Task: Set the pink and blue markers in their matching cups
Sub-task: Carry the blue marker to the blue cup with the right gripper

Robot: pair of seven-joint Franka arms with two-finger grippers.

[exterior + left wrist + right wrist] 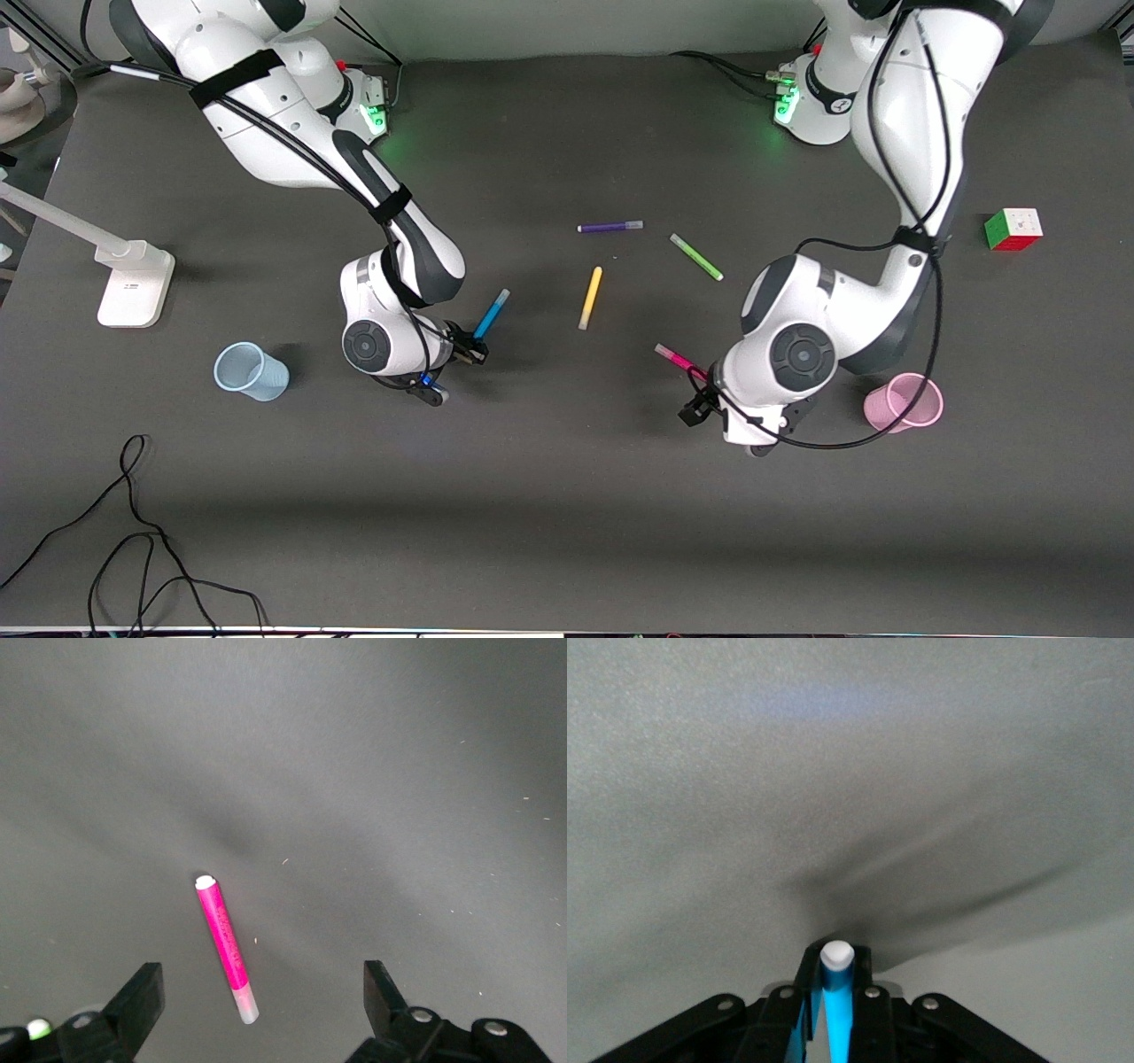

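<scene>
- Sky-blue marker [492, 315] is sitting pinched between the pressed-in fingers of the right gripper [467, 347], slanting up out of it above the table [567, 514].
- Magenta-pink marker [226, 946] is lying flat on the table well below the spread fingers of the left gripper [261, 1001].
- Pale blue cup [251, 371] is standing near the right gripper, toward the right arm's end.
- Pale pink cup [904, 402] is sitting just beside the left arm's wrist.

The front view looks steeply down from high across the table [567, 532], facing both arm bases along its upper edge. Each wrist view looks closely down past its own fingers at a marker and the tabletop, a small mid-table patch the front view also covers.
</scene>
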